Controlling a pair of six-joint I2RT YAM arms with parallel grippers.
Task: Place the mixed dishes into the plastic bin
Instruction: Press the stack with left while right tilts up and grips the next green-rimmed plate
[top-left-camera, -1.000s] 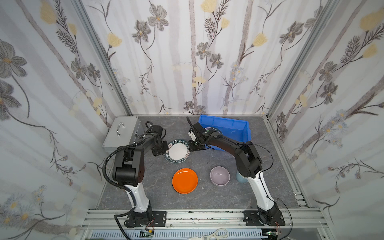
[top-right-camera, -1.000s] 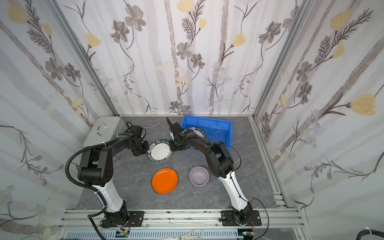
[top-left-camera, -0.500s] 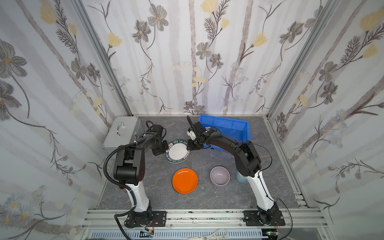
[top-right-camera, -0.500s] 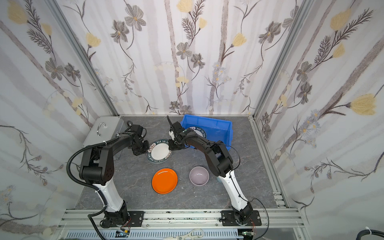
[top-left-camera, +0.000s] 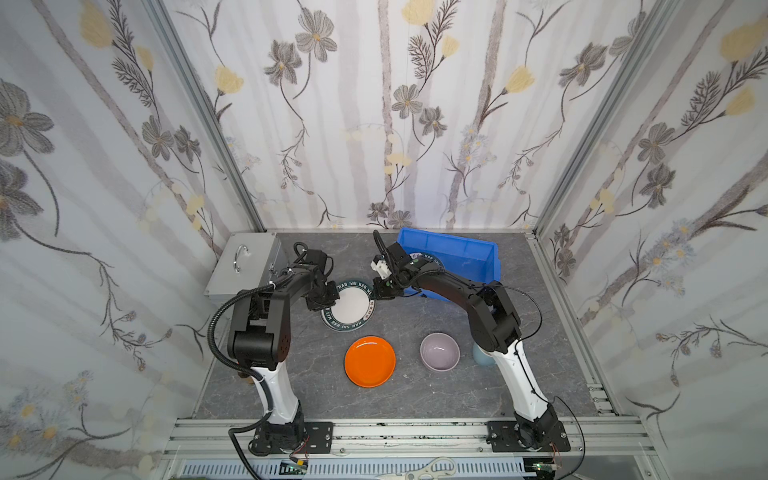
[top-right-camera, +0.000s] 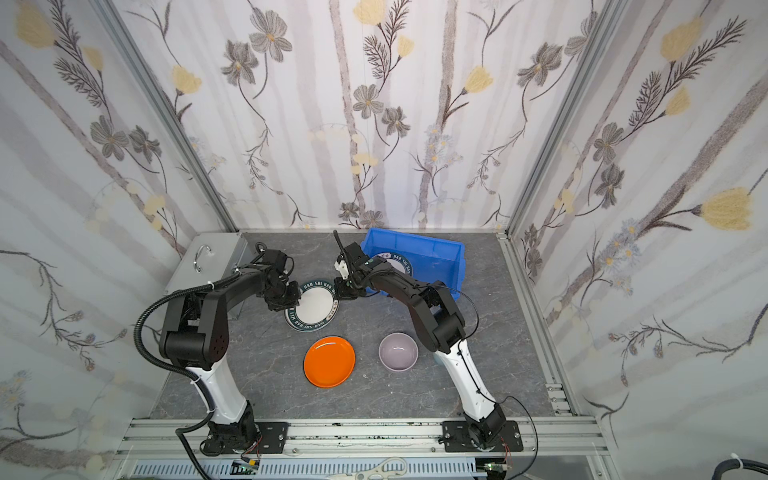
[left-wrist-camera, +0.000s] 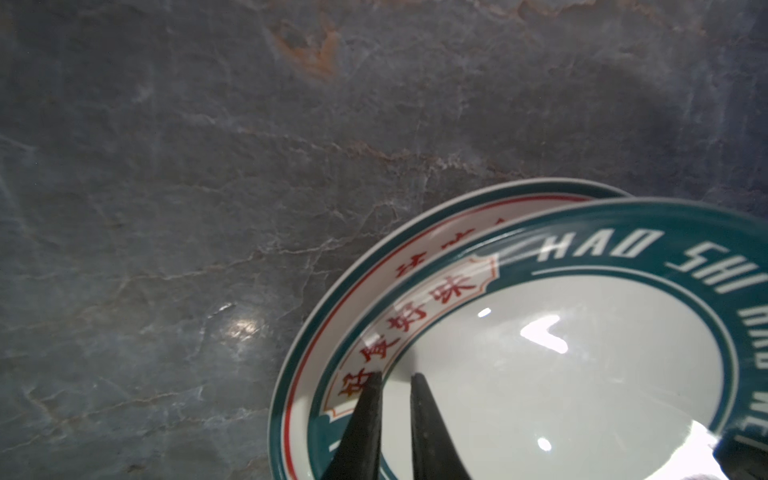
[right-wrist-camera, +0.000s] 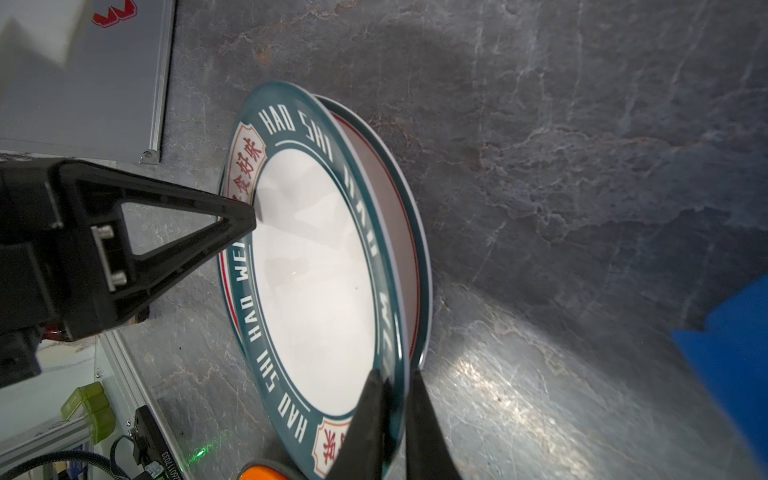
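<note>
- In both top views you have the lettered plate (top-left-camera: 351, 306) on the grey table (top-left-camera: 415, 399), between the two grippers. The blue bin (top-left-camera: 451, 240) sits just behind the right gripper (top-left-camera: 380, 292). Your move turns on this: the bin lies back and to the right of the grip, so the right arm is the nearer one.
- The right arm stretches back and left, its forearm low over the bin's near corner and its wrist pitched down at the plate's bin-side rim. The left gripper (top-left-camera: 331, 296) points at the opposite rim, elbow high.
- A matching plate (top-right-camera: 395, 259) already lies in the bin. The orange plate (top-left-camera: 370, 361), lilac bowl (top-left-camera: 439, 351) and mug (top-left-camera: 482, 359) sit on the table nearer the front.
- In the left wrist view your left fingers (left-wrist-camera: 365, 424) stand narrowly parted over the plate's rim, with nothing between them. A second plate (left-wrist-camera: 415, 257) shows beneath.
- In the right wrist view your right fingers (right-wrist-camera: 368, 419) pinch the top plate's rim, and that plate tilts off the one below. I judge you need a lift before the carry, or the lower plate may drag.
</note>
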